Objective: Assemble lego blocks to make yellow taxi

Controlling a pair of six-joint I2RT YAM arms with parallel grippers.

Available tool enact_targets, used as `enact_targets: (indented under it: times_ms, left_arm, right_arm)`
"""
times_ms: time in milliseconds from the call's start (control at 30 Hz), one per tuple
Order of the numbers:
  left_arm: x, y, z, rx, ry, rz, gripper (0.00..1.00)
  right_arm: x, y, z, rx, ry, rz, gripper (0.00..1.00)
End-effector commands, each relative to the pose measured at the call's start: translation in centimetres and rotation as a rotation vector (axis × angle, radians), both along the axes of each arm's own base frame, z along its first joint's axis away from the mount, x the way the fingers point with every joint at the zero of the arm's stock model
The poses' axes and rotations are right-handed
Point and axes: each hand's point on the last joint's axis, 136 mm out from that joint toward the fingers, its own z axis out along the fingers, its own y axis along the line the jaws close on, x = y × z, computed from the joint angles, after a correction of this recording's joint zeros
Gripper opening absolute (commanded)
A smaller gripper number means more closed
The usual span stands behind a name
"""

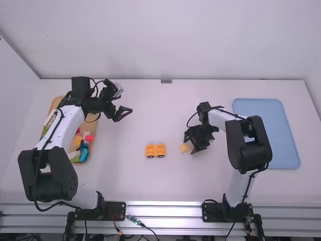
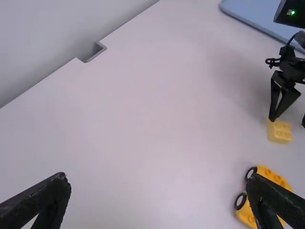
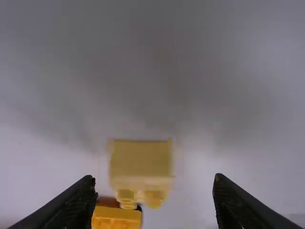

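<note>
Right gripper [image 3: 154,179], partly open and empty, at the yellow block [image 3: 140,160], three o'clock from the wheeled base [image 1: 155,150]; left gripper [image 2: 157,179], wide open and empty, between ten and eleven. Step: apparently grasping; next, centre, close, lift.

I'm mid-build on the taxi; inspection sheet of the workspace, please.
Surface: white table, nothing spilled seen
Job's things: wheeled yellow base and separate yellow block, both on table
Clutter: mixed coloured pieces in tan tray
Left gripper: open, holding nothing
Right gripper: jaws apart at the block, not closed on it
Cables: dark cables along both arms
Surroundings: pale back wall; blue tray at right
</note>
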Motion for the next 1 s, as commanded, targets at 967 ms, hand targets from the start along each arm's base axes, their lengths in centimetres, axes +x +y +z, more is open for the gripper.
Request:
enact_targets:
  times_ms: [967]
  left_arm:
    - [-4.8, -2.8, -1.6, 0.044, -0.047, -0.304, 0.99]
  right_arm:
    - [16.1, -1.9, 10.1, -0.256, -0.815, 1.039, 0.99]
